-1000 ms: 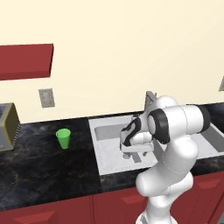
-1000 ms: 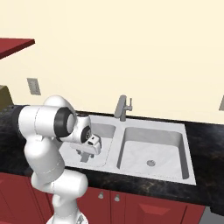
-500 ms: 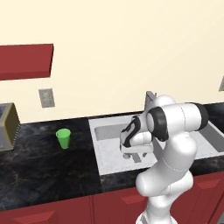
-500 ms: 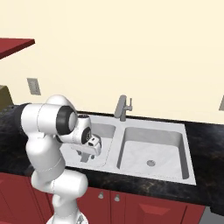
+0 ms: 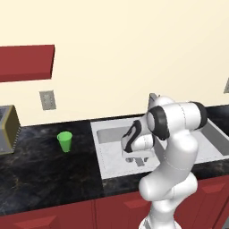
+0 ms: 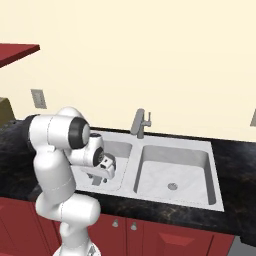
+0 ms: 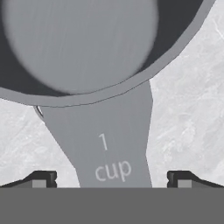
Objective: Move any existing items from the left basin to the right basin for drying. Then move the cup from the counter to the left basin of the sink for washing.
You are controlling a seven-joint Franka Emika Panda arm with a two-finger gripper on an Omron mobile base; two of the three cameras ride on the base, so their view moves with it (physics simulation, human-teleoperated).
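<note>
Lowered a little deeper into the left basin (image 5: pixel 112 147) than before; fingers (image 7: pixel 41 178) apart, either side of the measuring cup (image 7: pixel 100 65) handle, not clamped.

The cup (image 5: pixel 65 141) stands on the bench (image 5: pixel 40 165), left of the sink (image 6: pixel 216 197). The measuring cup (image 7: pixel 78 48) lies in the left basin (image 5: pixel 103 150), its handle (image 7: pixel 107 140) between the gripper's (image 7: pixel 111 178) spread fingertips.

- Premises: a domestic kitchen, rendered.
- Black marbled worktop (image 5: pixel 44 161) runs over dark red cabinet fronts (image 6: pixel 165 235).
- White marbled double sink (image 6: pixel 150 170) is set into the worktop, with a faucet (image 6: pixel 140 123) at its back edge.
- Red wall cabinet (image 5: pixel 24 62) hangs above the worktop.
</note>
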